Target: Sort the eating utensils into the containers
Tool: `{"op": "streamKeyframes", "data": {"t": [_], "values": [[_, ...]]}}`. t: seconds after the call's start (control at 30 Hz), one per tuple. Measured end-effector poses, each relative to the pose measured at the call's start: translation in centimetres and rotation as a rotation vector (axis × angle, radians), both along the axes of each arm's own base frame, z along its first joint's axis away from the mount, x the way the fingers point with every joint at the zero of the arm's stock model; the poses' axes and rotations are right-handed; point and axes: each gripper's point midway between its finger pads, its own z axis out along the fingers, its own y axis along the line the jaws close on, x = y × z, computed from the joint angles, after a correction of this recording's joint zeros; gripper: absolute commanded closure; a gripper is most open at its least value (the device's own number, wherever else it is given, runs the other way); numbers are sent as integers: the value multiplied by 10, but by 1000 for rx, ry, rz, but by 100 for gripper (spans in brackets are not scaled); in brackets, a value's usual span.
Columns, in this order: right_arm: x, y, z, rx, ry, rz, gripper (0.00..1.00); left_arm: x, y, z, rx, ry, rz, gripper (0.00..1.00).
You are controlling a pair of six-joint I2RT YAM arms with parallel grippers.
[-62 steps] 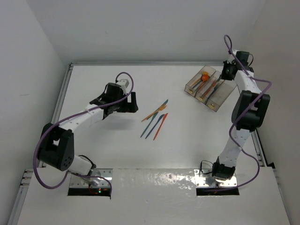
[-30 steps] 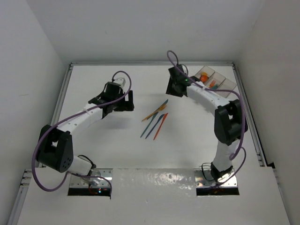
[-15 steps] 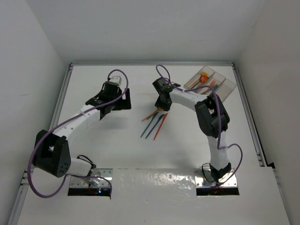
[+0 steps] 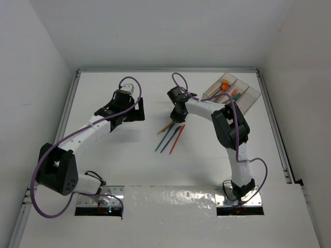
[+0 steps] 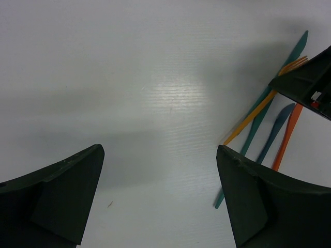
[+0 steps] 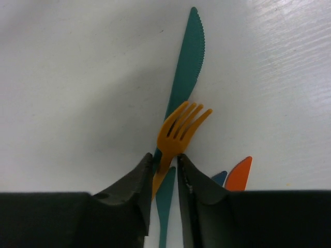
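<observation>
My right gripper (image 4: 178,117) is down on the loose utensil pile, its fingers closing on the neck of an orange fork (image 6: 181,129), which lies on the table. In the right wrist view a teal knife (image 6: 189,62) lies under the fork, with another teal utensil (image 6: 166,196), a blue one (image 6: 220,178) and a red-orange knife (image 6: 239,173) beside it. The pile (image 4: 170,137) sits mid-table. The containers (image 4: 249,92) stand at the back right with several utensils inside, including an orange spoon (image 4: 225,82). My left gripper (image 4: 140,108) is open and empty, left of the pile.
The left wrist view shows the pile to its right: the fork (image 5: 258,106), teal knife (image 5: 292,54), blue knife (image 5: 276,129) and red knife (image 5: 287,137), with the right gripper's body (image 5: 310,85) over them. Raised table rims run along the left and back edges.
My right arm swung from the containers across to the pile and lowered onto the orange fork. My left gripper drifted slightly back and left.
</observation>
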Motion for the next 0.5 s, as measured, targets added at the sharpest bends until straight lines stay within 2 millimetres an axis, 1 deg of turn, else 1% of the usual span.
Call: {"op": "streamKeyframes", "data": {"t": [0.03,0.13,0.3,0.37,0.43,0.5], "values": [[1,0,0,2,-3,-2,85,0,0,0,0,0,0,11],[1,2,0,9,-4,-2,93,0,0,0,0,0,-1,11],[1,2,1,17,-10,2,95,0,0,0,0,0,-1,11],[-1,2,6,22,-16,8,96,0,0,0,-1,1,-2,11],[0,3,17,34,-33,16,96,0,-1,0,-3,1,-4,11],[3,6,35,55,-69,28,95,0,-1,0,-4,1,-4,11]]}}
